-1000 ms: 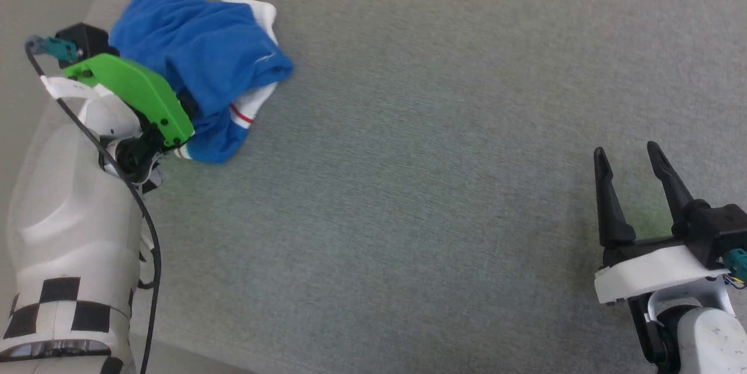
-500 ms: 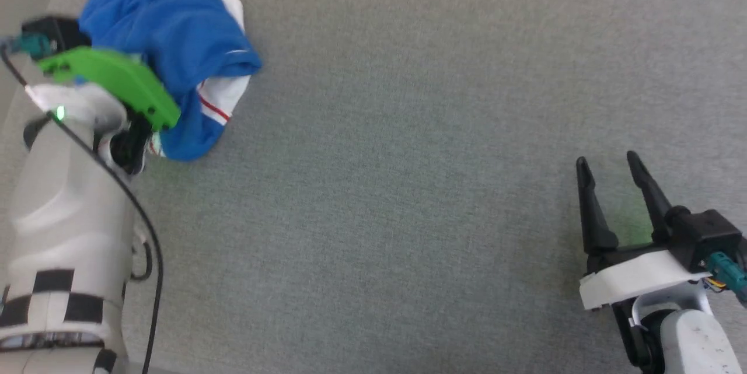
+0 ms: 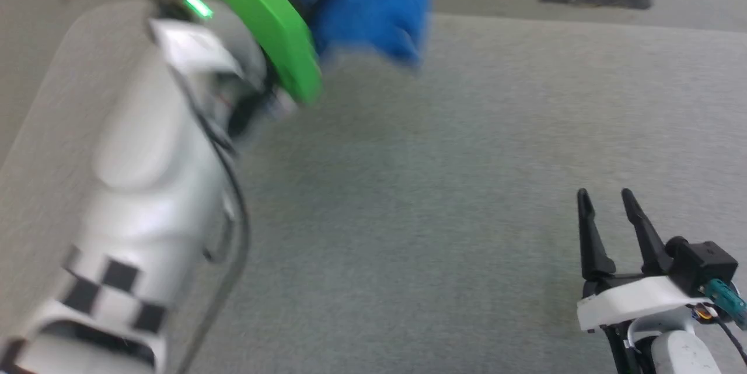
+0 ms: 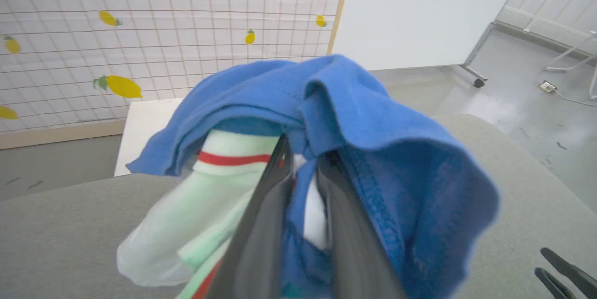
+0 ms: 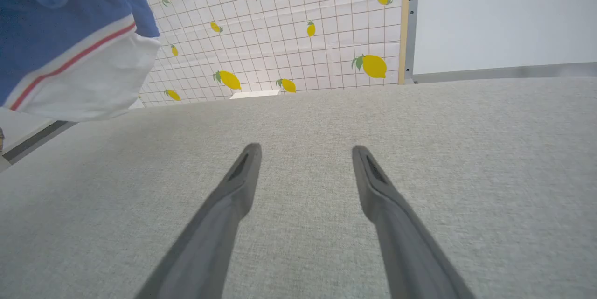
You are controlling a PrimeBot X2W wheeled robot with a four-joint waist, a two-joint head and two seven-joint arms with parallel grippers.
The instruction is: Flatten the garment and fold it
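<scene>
The garment [image 3: 367, 3], a royal-blue jersey with white sleeves and red stripe trim, hangs bunched in the air at the top of the head view, lifted off the grey table [image 3: 437, 199]. In the left wrist view my left gripper [image 4: 305, 152] is shut on the garment [image 4: 373, 117], blue cloth draped over both fingers and a white sleeve [image 4: 186, 224] dangling to the left. The garment [image 5: 60, 52] also hangs at the upper left of the right wrist view. My right gripper [image 3: 604, 196] stands open and empty low over the table's right side; its fingers [image 5: 233, 196] are spread apart.
The grey fabric-covered table spreads under both arms, its far edge [image 3: 583, 17] near the head view's top. Beyond it are a lemon-patterned screen [image 5: 289, 33], a white wall [image 4: 419, 10] and bare floor [image 4: 513, 98]. My pale left forearm [image 3: 134, 187] crosses the table's left side.
My left arm has swung up and to the right, lifting the bunched garment off the table. The head camera has tilted up. The right gripper stays open in about the same place.
</scene>
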